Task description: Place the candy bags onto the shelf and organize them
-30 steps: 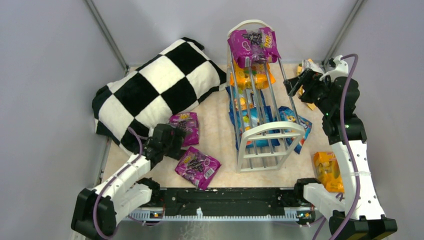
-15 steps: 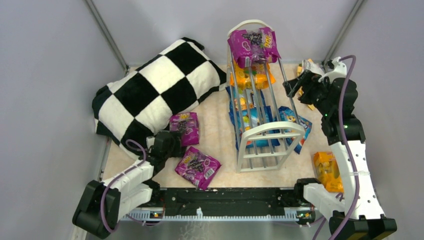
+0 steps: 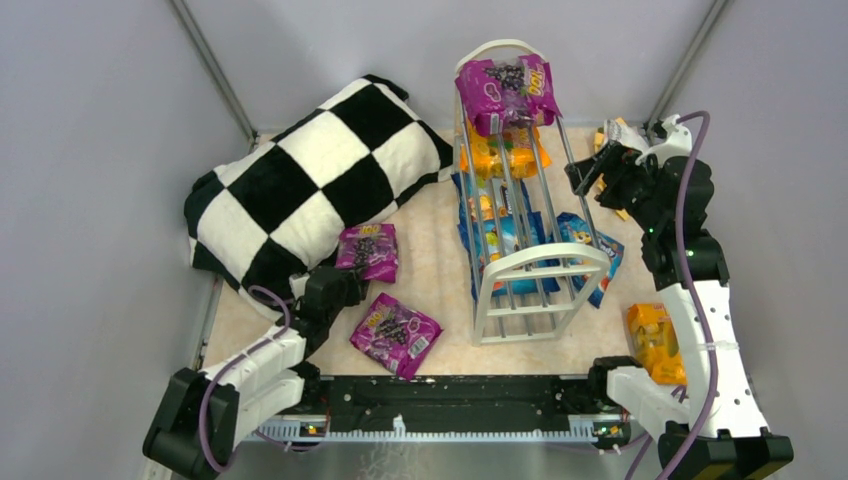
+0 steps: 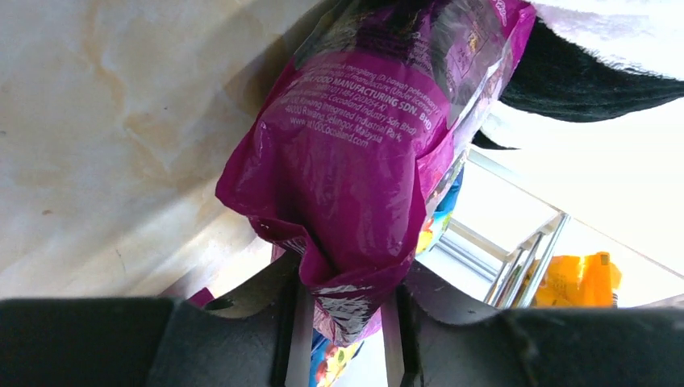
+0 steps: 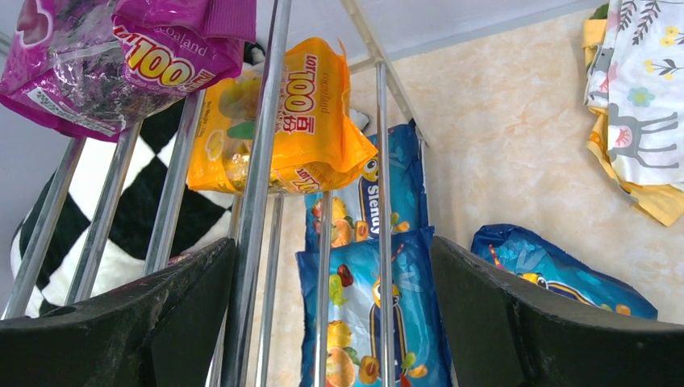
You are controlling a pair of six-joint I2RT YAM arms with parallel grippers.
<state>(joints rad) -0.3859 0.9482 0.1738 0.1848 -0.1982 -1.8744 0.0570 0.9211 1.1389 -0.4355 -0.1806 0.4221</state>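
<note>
A purple candy bag (image 3: pixel 368 250) lies on the table beside the pillow. My left gripper (image 3: pixel 346 283) is shut on its near edge, and in the left wrist view the crumpled purple bag (image 4: pixel 371 169) is pinched between the fingers of the left gripper (image 4: pixel 345 322). The white wire shelf (image 3: pixel 530 262) stands mid-table. It carries a purple bag (image 3: pixel 505 92) on top, an orange bag (image 3: pixel 500 155) below it and blue bags (image 3: pixel 490 225) lower down. My right gripper (image 3: pixel 585 175) hangs open and empty at the shelf's right side. Its wrist view looks through the shelf rods (image 5: pixel 260 161).
A second purple bag (image 3: pixel 395 333) lies near the front edge. A blue bag (image 3: pixel 592 255) leans by the shelf's right side, and an orange bag (image 3: pixel 655 340) sits by the right arm. A checkered pillow (image 3: pixel 320 180) fills the left. A patterned cloth (image 3: pixel 615 135) lies at the back right.
The left gripper's jaws have closed from wide open onto the purple bag's edge, and the left arm has settled slightly lower. The right arm has not moved.
</note>
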